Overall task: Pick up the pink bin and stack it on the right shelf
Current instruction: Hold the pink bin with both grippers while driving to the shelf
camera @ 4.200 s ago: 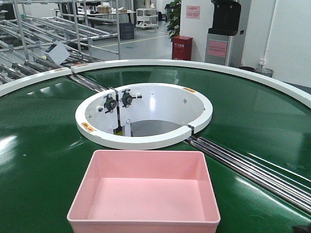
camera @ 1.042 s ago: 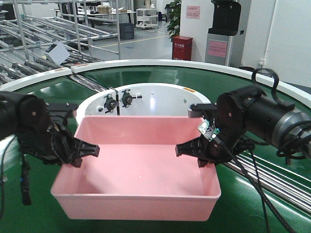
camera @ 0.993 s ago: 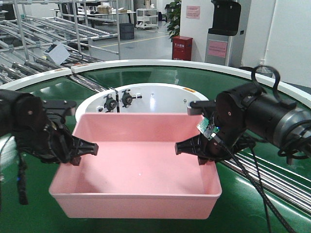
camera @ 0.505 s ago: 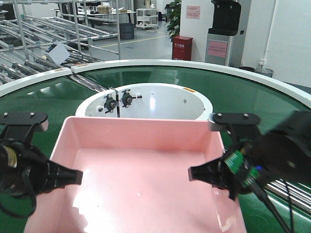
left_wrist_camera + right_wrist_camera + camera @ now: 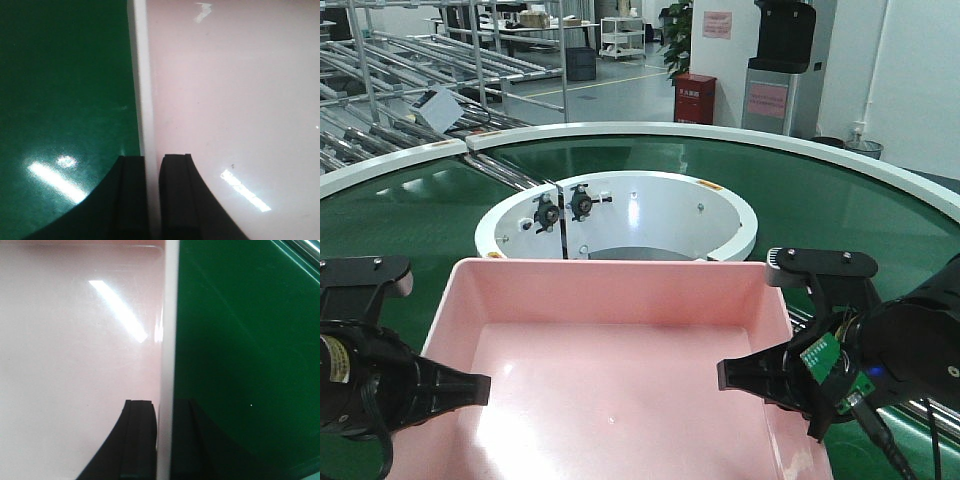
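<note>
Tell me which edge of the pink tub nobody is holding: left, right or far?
The far edge of the tub, facing the white ring. The left tool pinches the left edge; the right tool pinches the right one.

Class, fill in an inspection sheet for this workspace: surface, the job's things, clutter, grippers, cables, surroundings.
Surface: green belt, glossy, curving round a white ring.
Job's things: pink bin, empty, held by both side walls; shelf not in view.
Clutter: nothing seen.
Grippers: left gripper shut on the bin's left wall; right gripper shut on its right wall; each has one finger inside, one outside.
Cables: black cable hanging below the right gripper.
Surroundings: roller racks, red box, grey machine.
</note>
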You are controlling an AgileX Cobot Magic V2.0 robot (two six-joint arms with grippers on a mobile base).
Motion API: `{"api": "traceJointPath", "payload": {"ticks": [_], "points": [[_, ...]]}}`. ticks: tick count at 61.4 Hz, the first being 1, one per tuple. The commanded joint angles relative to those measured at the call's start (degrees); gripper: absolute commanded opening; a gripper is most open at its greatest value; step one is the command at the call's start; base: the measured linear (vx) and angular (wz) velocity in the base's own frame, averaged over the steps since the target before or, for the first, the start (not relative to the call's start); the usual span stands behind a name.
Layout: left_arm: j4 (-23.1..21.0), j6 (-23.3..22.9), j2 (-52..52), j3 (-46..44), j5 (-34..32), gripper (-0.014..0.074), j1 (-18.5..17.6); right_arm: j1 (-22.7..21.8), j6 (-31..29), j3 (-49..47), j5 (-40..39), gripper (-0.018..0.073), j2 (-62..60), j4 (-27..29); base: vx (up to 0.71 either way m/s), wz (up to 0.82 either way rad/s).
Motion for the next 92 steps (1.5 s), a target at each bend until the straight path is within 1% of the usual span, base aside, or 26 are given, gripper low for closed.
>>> {"api": "traceJointPath", "payload": {"ticks": [1, 49, 63, 92], "points": [[3.47, -0.35, -2.30, -1.77, -2.27, 0.0119, 0.13, -0.79, -0.38, -1.60, -1.43, 0.0043, -2.27, -5.04, 0.00, 0.00], [3.47, -0.30, -2.30, -1.77, -2.27, 0.0119, 0.13, -0.79, -0.38, -1.60, -1.43, 0.0046, -2.27, -5.04, -0.01, -0.04], [3.47, -0.30, -2.30, -1.77, -2.28, 0.0119, 0.13, -0.79, -0.38, -1.60, -1.48, 0.0046, -2.27, -5.04, -0.11, -0.44], [3.47, -0.30, -2.30, -1.77, -2.33, 0.0119, 0.13, -0.79, -0.38, -1.60, -1.43, 0.0046, -2.27, -5.04, -0.16, -0.62]]}}
